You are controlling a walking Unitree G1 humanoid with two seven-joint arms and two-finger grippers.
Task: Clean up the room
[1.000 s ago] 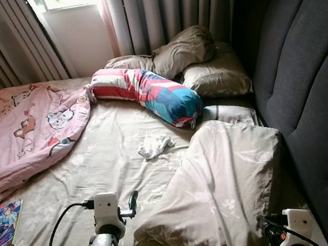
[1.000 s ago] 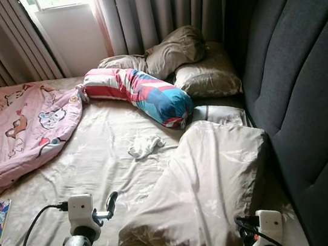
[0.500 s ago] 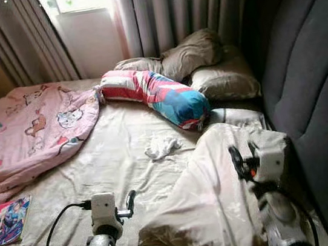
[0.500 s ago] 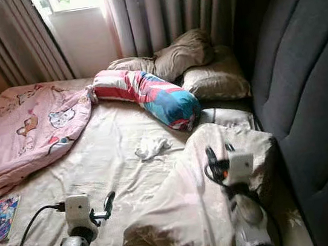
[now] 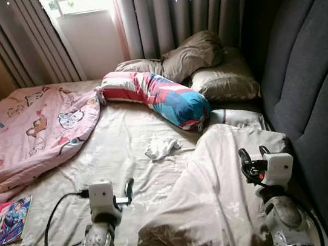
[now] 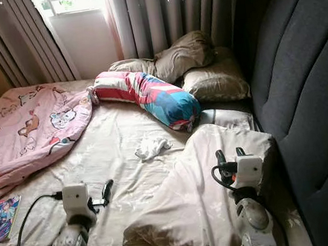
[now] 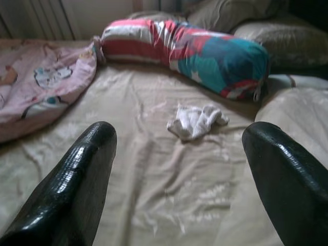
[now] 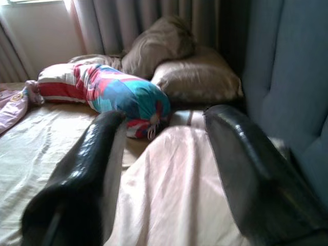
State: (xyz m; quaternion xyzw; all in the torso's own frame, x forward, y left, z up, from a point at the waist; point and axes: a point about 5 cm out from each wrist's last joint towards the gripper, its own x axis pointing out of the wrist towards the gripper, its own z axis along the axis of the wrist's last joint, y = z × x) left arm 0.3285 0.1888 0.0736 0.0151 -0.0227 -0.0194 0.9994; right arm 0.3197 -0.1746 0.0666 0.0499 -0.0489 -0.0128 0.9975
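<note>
I see white rag (image 5: 161,148) on bed (image 5: 112,148), dead ahead of L pincer (image 5: 129,189), beyond tips, centred betw spread fingers (image 7: 72,179). R pincer (image 6: 230,158) spread too, over pillow (image 5: 223,194), rag off to its left, farther. L arm nearer, my pick.

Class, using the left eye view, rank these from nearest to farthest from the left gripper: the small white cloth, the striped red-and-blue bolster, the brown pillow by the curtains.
1. Small white cloth, mid-bed, ahead of the left gripper.
2. Striped red-and-blue bolster, beyond the cloth.
3. Brown pillow, against the curtains.
</note>
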